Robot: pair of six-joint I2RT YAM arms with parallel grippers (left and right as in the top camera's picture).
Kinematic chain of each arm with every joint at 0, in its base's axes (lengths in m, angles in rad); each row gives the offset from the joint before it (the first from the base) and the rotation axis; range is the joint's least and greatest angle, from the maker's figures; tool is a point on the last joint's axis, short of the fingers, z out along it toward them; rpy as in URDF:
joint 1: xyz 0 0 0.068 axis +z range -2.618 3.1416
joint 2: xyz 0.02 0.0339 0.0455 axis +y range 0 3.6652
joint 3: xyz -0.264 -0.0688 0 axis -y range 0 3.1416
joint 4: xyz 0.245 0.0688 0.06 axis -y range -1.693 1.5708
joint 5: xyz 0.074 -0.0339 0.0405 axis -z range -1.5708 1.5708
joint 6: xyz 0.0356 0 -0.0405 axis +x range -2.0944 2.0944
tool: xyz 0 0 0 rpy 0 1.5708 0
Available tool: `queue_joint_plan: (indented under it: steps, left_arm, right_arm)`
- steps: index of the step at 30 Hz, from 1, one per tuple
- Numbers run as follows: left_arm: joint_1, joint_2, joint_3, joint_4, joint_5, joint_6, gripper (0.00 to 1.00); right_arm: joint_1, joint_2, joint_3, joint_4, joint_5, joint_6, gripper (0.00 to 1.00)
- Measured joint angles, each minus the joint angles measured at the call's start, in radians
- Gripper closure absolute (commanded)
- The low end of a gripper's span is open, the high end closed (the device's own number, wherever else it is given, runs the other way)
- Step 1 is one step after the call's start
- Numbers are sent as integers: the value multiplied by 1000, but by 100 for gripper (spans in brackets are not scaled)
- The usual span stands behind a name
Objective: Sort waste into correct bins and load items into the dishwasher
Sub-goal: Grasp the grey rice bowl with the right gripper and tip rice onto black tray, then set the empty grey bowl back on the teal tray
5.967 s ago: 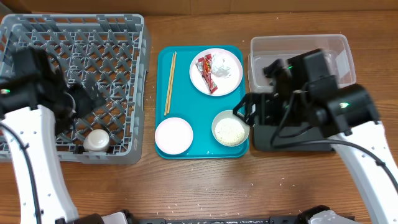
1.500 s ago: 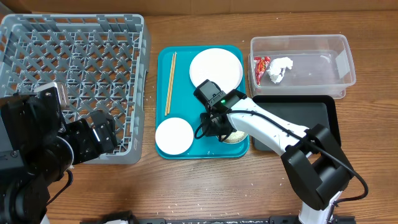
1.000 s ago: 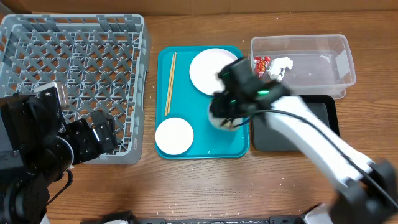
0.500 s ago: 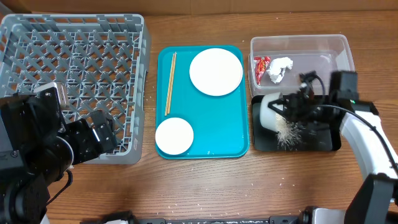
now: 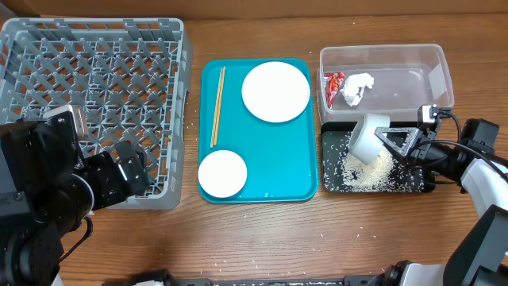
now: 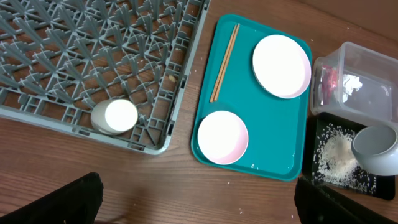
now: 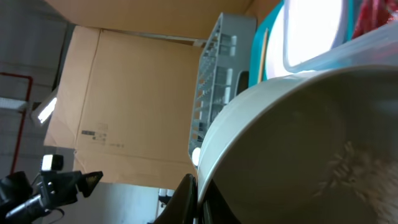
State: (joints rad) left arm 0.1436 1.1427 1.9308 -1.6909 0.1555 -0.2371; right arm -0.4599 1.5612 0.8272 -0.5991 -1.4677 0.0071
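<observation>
My right gripper (image 5: 389,138) is shut on the rim of the grey-green bowl (image 5: 367,137), which hangs tipped on its side over the black tray (image 5: 416,184). Loose rice (image 5: 368,171) lies scattered on that tray. The clear tub (image 5: 397,71) holds the red wrapper (image 5: 333,83) and the white tissue (image 5: 358,86). The plate (image 5: 275,91), the small dish (image 5: 222,173) and the chopsticks (image 5: 217,106) lie on the teal tray (image 5: 274,171). A white cup (image 6: 114,117) sits in the grey dish rack (image 5: 95,71). My left gripper (image 6: 199,211) hovers open above bare table, holding nothing.
The left arm's bulk (image 5: 48,199) covers the rack's near corner in the overhead view. A few stray rice grains (image 5: 361,233) lie on the wood in front of the trays. A cardboard wall (image 7: 130,93) stands behind the rack.
The right arm carried the bowl off the teal tray to the black tray and tipped it; rice has spilled onto the tray. The left arm has risen and moved sideways.
</observation>
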Motion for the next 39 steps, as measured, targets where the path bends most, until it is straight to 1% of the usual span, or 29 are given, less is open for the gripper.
queue_joint_plan:
  steps: [2,4,8,10,14,16,20,22,25,28,30,32,34,35,37,39]
  left_arm:
    - [0,0,0,0,0,0,0]
    - [0,0,0,0,0,0,0]
    - [0,0,0,0,0,0,0]
    - [0,0,0,0,0,0,0]
    - [0,0,0,0,0,0,0]
    - [0,0,0,0,0,0,0]
    - [0,0,0,0,0,0,0]
    - [0,0,0,0,0,0,0]
    - [0,0,0,0,0,0,0]
    - [0,0,0,0,0,0,0]
    - [0,0,0,0,0,0,0]
    - [0,0,0,0,0,0,0]
    - [0,0,0,0,0,0,0]
    - [0,0,0,0,0,0,0]
    - [0,0,0,1,0,0,0]
    - [0,0,0,1,0,0,0]
  right_arm:
    - [0,3,0,-26,-32,-7,96]
    - [3,3,0,-5,-10,-11,96]
    - [9,3,-1,-14,-37,-17,96]
    - [16,3,-1,7,-13,-3,96]
    - [33,3,-1,14,-32,12,96]
    - [43,3,-1,34,-8,55,96]
    - [68,3,-1,41,-21,64,96]
    - [93,-9,-1,24,-15,39,96]
    - [119,-23,0,83,34,100,96]
    - [154,-56,9,65,48,148,96]
    - [217,-109,29,34,98,163,96]
    - [362,-216,82,-24,257,173,96]
    - [568,-320,126,-41,489,198,96]
    - [731,-352,139,-44,682,228,96]
    - [946,-328,140,-47,981,277,96]
    - [1083,-260,139,-3,1192,305,96]
